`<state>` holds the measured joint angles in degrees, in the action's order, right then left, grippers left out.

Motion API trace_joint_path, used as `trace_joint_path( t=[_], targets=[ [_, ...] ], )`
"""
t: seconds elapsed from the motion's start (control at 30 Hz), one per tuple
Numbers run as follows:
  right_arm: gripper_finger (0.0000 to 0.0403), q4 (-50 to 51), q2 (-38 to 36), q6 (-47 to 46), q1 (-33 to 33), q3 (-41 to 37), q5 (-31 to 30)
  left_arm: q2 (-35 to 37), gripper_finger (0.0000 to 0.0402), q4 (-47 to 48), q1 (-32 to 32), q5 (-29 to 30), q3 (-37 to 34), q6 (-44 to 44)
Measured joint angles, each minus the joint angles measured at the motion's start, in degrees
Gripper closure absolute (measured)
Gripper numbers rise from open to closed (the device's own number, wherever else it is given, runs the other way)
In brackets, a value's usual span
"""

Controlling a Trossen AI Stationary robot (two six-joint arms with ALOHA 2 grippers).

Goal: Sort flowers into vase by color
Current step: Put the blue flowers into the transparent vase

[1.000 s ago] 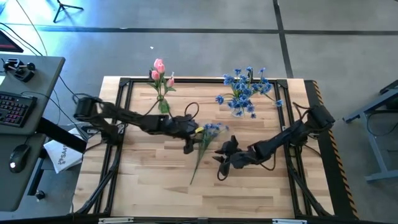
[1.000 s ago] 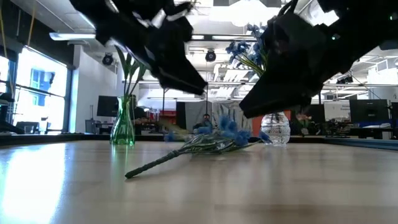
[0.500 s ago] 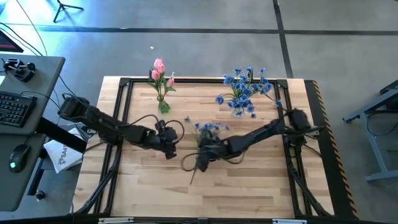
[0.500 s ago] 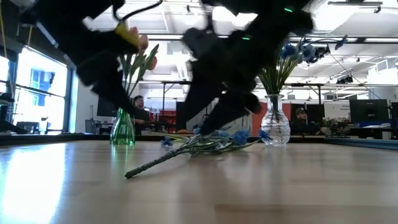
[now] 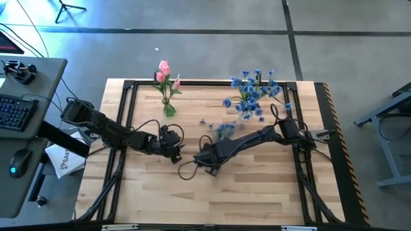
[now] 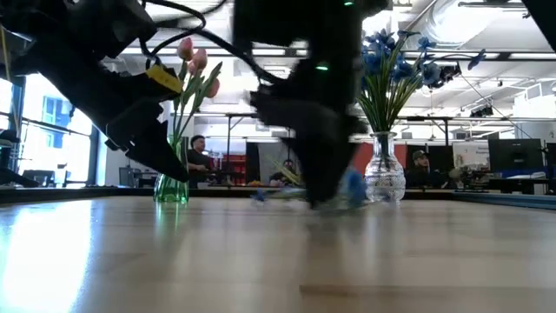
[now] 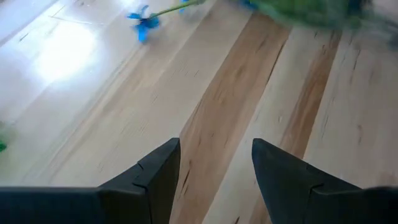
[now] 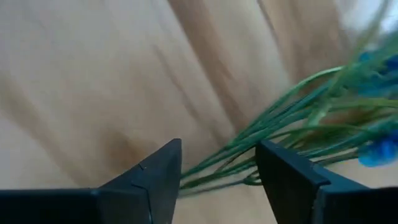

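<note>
Now the right gripper (image 5: 207, 159), fingers wide w/ the blue flower's (image 8: 323, 127) stems between, should close squarely before lifting; left gripper (image 5: 174, 154) waits open, mid-table.

Looks like an open lab/office space: rows of monitors (image 6: 152, 149), exposed ceiling ducts (image 6: 452, 17), a keyboard (image 5: 14, 111) alongside.

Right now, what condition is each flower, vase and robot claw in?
Pink tulips: standing upright in the green vase.
Blue flower bunch: standing in the clear glass vase.
Loose blue flower stem: lying on the table, its stems between the right gripper fingers.
Right gripper: open.
Left gripper: open, empty.
</note>
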<state>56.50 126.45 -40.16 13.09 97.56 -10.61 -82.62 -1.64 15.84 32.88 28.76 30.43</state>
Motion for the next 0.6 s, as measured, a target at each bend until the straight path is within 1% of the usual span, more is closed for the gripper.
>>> trace_joint_path(
  t=[0.17, 0.27, 0.33, 0.43, 0.5, 0.6],
  targets=[
    [0.0221, 17.5, -2.3, -0.1, 2.1, -0.2, -6.5, 0.0, 0.0213, -0.3, 0.0, 0.0, 0.0, 0.0],
    [0.0232, 24.3, -4.6, -0.1, 3.9, -0.5, -9.2, 0.0, 0.0213, -1.4, 0.0, 0.0, 0.0, -0.2],
    [0.0236, 23.4, -7.0, 0.0, 4.7, -3.2, -9.2, 0.0, 0.0213, -1.6, 0.0, 0.0, 0.1, -0.2],
    [0.0238, 18.6, -13.3, -0.9, 5.3, -10.6, -7.1, 0.0, 0.0213, -1.7, 0.0, -0.1, 0.1, -0.2],
    [0.0238, 11.8, -18.4, -2.9, 5.4, -17.5, -5.8, 0.0, 0.0213, -1.7, 0.0, -0.1, 0.1, -0.3],
    [0.0237, -2.0, -26.1, -8.6, 5.4, -28.4, -5.3, 0.0, 0.0213, -1.7, 0.0, -0.1, 0.1, -0.7]
  ],
)
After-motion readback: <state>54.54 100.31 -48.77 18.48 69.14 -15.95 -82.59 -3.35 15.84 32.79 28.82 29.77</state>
